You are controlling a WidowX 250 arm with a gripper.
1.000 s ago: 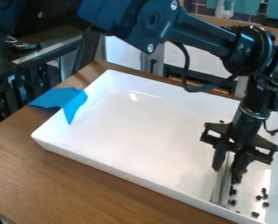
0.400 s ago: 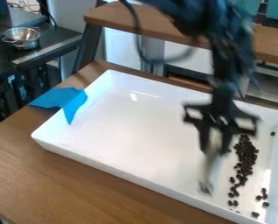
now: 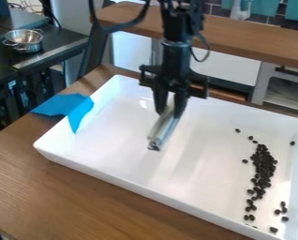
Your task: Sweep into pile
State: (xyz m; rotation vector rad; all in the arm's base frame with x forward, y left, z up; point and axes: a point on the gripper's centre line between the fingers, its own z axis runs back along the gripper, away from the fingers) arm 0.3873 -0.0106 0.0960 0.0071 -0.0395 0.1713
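My gripper (image 3: 170, 108) hangs over the back left-centre of the white tray (image 3: 123, 185), shut on a pale, bar-shaped metal tool (image 3: 163, 128) that slants down toward the viewer. The tool's lower end is over the tray's middle-left; whether it touches the floor I cannot tell. Dark bean-like pieces (image 3: 263, 165) lie in a long narrow band along the tray's right side, far to the right of the tool. Several loose ones (image 3: 283, 211) are scattered near the front right corner, and a few sit behind and beside the band.
Blue tape (image 3: 67, 108) is stuck over the tray's left rim and onto the wooden table (image 3: 63, 197). A metal bowl (image 3: 24, 41) stands on a dark surface at the back left. Behind the tray runs a wooden shelf (image 3: 239, 40).
The gripper, still holding the tool, has moved left and back from the tray's right side, away from the dark pieces. The band of pieces is now uncovered.
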